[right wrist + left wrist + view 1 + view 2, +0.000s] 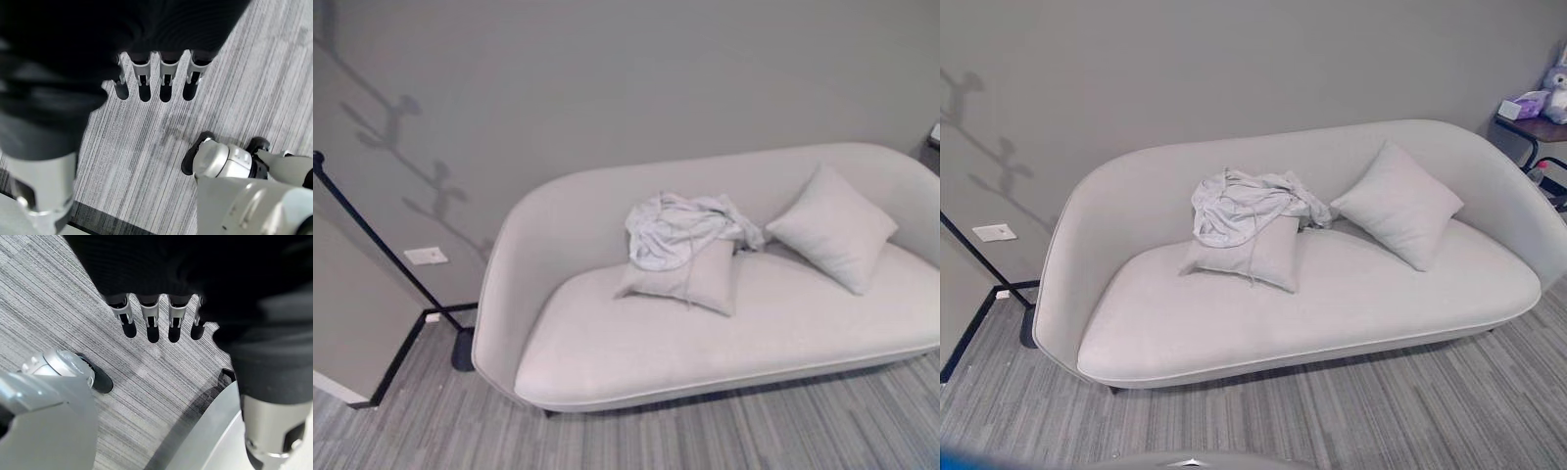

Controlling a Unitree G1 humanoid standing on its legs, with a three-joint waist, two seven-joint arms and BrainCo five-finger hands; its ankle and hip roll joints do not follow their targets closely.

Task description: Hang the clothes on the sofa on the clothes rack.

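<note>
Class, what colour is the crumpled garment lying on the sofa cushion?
Very light grey, almost white; the garment shows best in the right eye view.

One sofa (1351, 304), two cushions (1398, 204) (both pale), one garment (1239, 208).

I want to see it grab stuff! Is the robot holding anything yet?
No. Both the left hand and right hand hang over the floor with straight fingers. The clothes lie on a sofa cushion.

Over the left hand (161, 269), a black ribbed fabric cover, wrinkled at the wrist. Below it, a row of slim silver fingers (149, 313) with black slots, capped in rounded dark tips. Apart from them, a thick silver thumb (274, 426). On the right hand (146, 24), the same cover, silver fingers (166, 73) and dark tips.
</note>
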